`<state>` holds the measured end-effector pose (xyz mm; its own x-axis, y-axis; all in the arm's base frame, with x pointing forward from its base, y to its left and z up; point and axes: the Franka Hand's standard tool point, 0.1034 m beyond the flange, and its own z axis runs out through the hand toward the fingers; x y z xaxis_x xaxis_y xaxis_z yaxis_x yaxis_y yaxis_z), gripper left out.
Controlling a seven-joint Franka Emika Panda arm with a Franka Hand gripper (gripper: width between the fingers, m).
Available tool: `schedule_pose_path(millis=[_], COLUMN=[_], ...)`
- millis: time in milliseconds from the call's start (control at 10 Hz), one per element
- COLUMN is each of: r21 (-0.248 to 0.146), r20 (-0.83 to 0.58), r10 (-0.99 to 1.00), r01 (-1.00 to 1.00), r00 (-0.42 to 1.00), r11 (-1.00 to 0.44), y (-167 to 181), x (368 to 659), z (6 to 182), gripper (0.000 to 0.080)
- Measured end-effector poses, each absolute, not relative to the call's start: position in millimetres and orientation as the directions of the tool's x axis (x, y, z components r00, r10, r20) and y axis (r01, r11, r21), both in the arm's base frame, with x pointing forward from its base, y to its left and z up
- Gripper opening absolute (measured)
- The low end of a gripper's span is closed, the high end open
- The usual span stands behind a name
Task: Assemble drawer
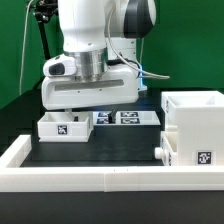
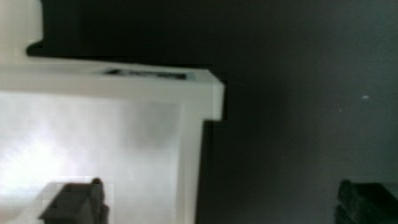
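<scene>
A small white open drawer box (image 1: 65, 126) with a marker tag on its front lies on the black table at the exterior view's left. My gripper (image 1: 86, 110) hangs just above and behind it, its fingers showing below the hand. In the wrist view the box (image 2: 98, 130) is a blurred white mass with a tag on its rim. My gripper (image 2: 219, 205) is open wide and empty. One finger (image 2: 71, 203) is over the white box, the other over bare table, and the box's edge lies between them. The large white drawer housing (image 1: 196, 128) stands at the right.
The marker board (image 1: 126, 118) lies flat behind the small box. A white knob-like piece (image 1: 160, 151) sticks out of the housing's left side. A white rail (image 1: 80, 167) runs along the table's front, with another stretch at the left (image 1: 14, 150).
</scene>
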<state>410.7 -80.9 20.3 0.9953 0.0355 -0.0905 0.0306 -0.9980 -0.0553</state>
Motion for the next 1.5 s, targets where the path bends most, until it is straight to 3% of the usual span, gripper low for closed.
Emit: schedule_pose_path(millis=[200,600,1100,1400,1500], r21=[-0.055,-0.016,-0.005,-0.005,-0.005], r20=[-0.091,-0.093,-0.061,-0.059,-0.059], r10=[0.036,-0.092,-0.083,-0.081,-0.081], r01=[0.031,-0.094,-0.084,-0.081,-0.081], r00=[0.995,0.991,0.995,0.995,0.995], r11=[-0.998,-0.995,-0.996,-0.997,-0.997], y=[-80.9,-82.7,-84.4,-84.3,-84.3], x=[410.6,395.5,394.0,394.6,394.6], z=[20.3,8.0,5.5,5.3,5.3], gripper=[0.0649,0.0649,0.0649,0.0244,0.0244])
